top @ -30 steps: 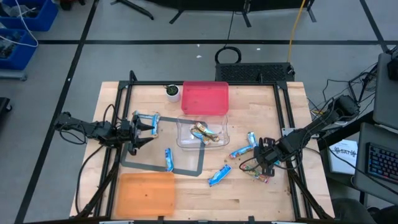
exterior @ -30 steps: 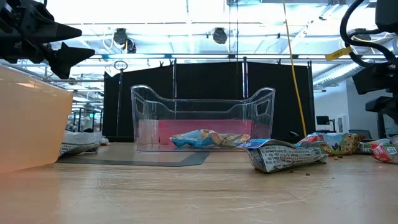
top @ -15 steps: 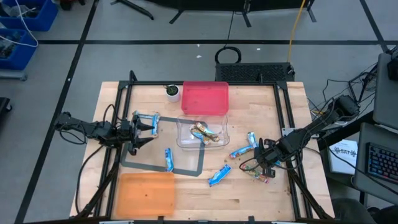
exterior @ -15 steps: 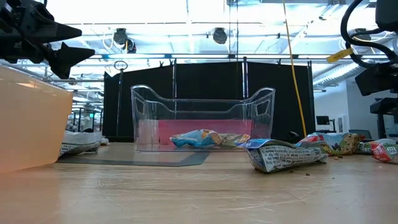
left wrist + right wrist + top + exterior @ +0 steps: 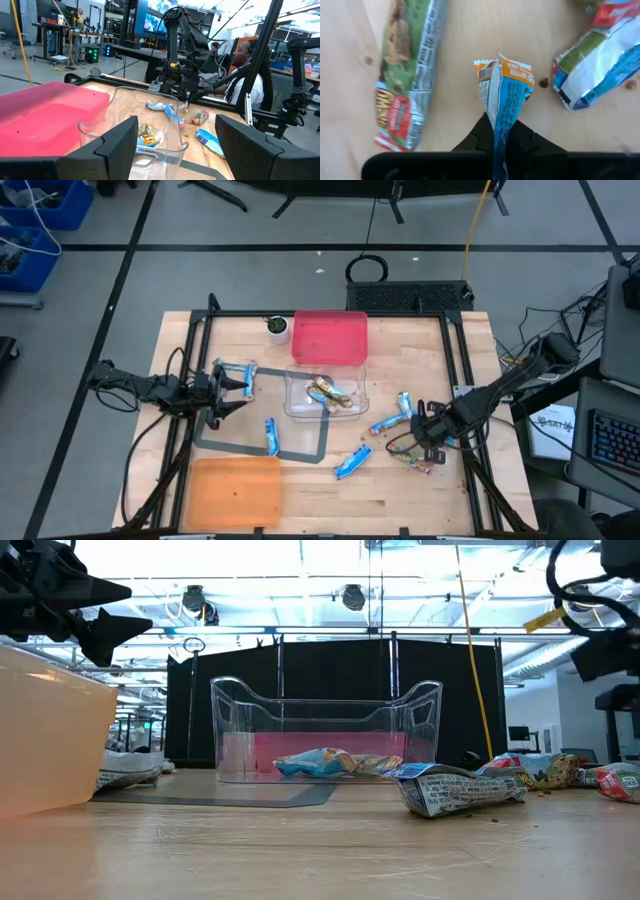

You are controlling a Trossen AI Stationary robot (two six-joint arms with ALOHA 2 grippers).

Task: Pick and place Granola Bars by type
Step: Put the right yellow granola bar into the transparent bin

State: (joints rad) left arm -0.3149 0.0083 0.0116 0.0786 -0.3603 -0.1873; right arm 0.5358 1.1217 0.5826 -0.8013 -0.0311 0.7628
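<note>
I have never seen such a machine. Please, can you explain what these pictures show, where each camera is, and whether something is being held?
This is a robot with two dark arms at a wooden table. One camera looks down from above, one sits level with the tabletop, and one rides on each wrist. On the table lie scattered granola bars, a clear bin with a few bars inside, a red bin, an orange bin and a small white cup. The right gripper is shut on a blue-wrapped bar, seen close in its wrist picture. The left gripper waits open at the table's left side, holding nothing.
</note>
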